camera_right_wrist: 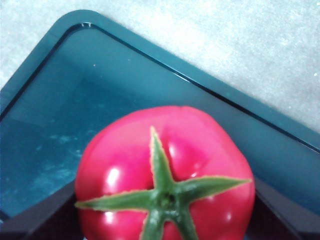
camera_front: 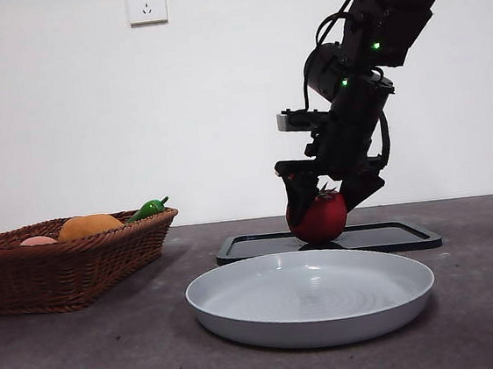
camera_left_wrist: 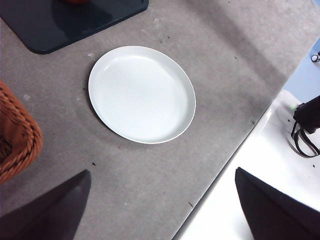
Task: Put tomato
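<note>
Right gripper (camera_front: 323, 196) clenched on the tomato (camera_front: 318, 218), calyx up, resting on or just above the dark tray (camera_front: 410, 234) beyond the white plate (camera_front: 311, 297), likely for a steady placing; left gripper (camera_left_wrist: 160, 210) released, waiting high.
</note>
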### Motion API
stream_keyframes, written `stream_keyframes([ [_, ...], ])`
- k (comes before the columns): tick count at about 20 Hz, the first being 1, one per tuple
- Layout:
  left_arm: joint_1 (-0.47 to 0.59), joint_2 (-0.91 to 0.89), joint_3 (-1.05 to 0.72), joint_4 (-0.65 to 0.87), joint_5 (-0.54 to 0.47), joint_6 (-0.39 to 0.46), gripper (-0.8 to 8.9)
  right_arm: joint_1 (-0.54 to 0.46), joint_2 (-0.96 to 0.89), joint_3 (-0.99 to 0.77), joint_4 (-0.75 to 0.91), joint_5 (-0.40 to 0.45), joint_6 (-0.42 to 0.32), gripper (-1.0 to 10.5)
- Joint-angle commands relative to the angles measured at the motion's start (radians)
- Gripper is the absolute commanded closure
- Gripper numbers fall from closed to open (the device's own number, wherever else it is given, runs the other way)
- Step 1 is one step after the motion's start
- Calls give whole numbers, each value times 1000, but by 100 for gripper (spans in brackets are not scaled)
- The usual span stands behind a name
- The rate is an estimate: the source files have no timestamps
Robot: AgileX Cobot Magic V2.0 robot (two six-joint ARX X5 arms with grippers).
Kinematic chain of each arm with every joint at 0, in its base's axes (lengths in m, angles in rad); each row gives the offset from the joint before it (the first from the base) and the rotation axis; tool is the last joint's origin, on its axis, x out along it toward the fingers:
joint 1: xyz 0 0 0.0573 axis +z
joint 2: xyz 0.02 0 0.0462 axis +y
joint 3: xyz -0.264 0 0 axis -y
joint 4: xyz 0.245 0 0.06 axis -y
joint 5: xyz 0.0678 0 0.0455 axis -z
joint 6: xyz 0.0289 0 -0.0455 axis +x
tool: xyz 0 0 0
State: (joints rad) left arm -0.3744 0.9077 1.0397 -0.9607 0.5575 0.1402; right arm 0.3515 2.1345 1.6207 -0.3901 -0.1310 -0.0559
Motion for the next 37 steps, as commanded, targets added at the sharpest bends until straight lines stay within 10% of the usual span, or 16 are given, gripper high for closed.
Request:
stream_keyframes([
  [1,-4,6,18,10,8,5,349,8,32,18,-11,-2,-8,592],
  [6,-4,6,18,10,8,5,349,8,11,25,-37,-2,-6,436],
  [27,-4,6,18,11,8,6,349,16,-766,-2,-574,-60,3,436],
  [37,-4,6,18,12,8,6,349,130,-1172,-492,-572,-117,56,436],
])
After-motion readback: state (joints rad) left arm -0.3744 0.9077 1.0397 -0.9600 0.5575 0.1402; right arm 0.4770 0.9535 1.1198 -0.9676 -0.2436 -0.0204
